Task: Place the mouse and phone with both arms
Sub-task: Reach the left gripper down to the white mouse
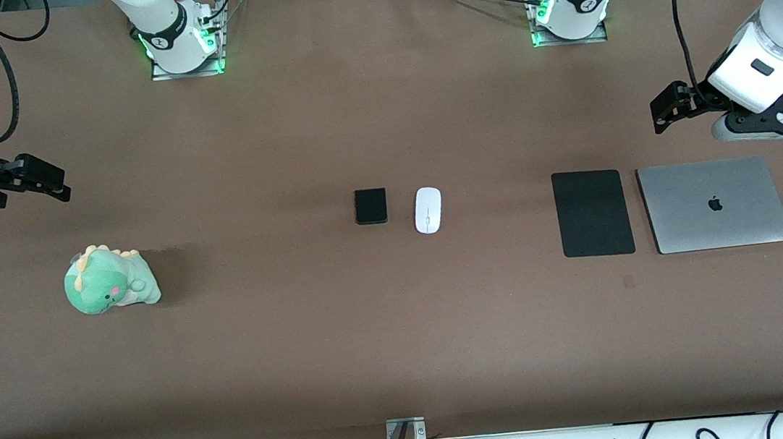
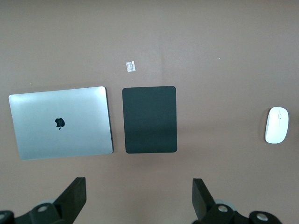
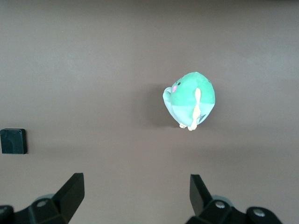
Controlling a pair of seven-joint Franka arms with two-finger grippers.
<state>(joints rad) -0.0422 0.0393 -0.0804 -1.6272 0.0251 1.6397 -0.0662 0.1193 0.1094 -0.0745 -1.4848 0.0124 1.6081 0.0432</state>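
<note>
The white mouse (image 1: pixel 427 210) and the small black phone (image 1: pixel 370 206) lie side by side at the middle of the table, the phone toward the right arm's end. My left gripper (image 1: pixel 665 111) hangs open and empty over bare table beside the laptop. Its wrist view (image 2: pixel 139 196) shows the mouse (image 2: pixel 276 125) off to one side. My right gripper (image 1: pixel 53 184) hangs open and empty over bare table beside the plush toy. Its wrist view (image 3: pixel 135 193) shows the phone (image 3: pixel 13 141) at the picture's edge.
A large flat black mouse pad (image 1: pixel 592 213) and a closed silver laptop (image 1: pixel 714 204) lie side by side toward the left arm's end. A green plush dinosaur (image 1: pixel 110 279) sits toward the right arm's end. A small pale tag (image 2: pixel 130 66) lies near the pad.
</note>
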